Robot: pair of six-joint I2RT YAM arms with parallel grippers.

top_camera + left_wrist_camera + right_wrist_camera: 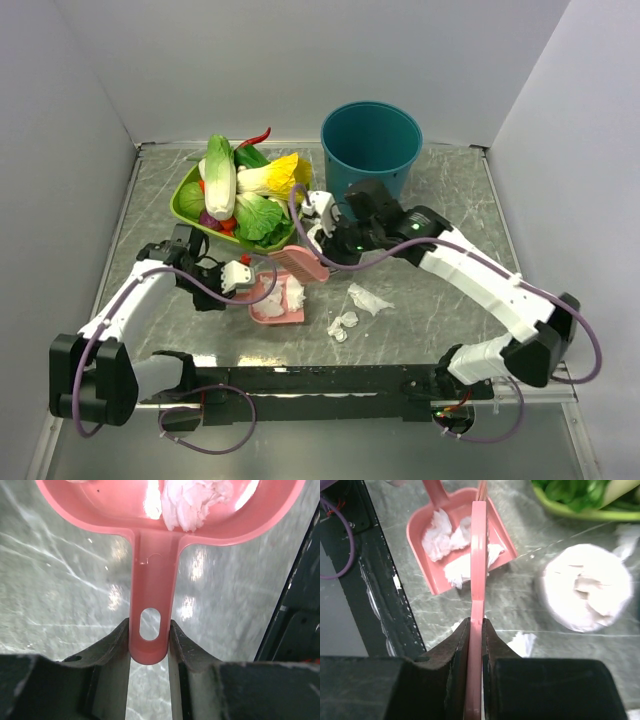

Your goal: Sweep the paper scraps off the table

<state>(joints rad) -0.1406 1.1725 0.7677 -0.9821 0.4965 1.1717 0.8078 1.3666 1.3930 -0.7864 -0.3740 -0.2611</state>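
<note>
A pink dustpan [262,310] lies on the grey marble table [440,190], left of centre. My left gripper [243,276] is shut on its handle [150,595], one jaw on each side. White paper scraps [292,292] [440,540] lie in the pan. My right gripper [322,238] is shut on a pink brush [300,263], which shows edge-on in the right wrist view [478,555] above the pan's mouth. More paper scraps [368,298] [343,325] lie loose on the table to the right of the pan, one of them beside my right fingers [522,642].
A teal bucket [371,145] stands at the back centre. A green tray [185,205] piled with vegetables sits at the back left, close behind the brush. A white tissue roll [585,595] stands near that tray. A black rail [330,380] runs along the near edge.
</note>
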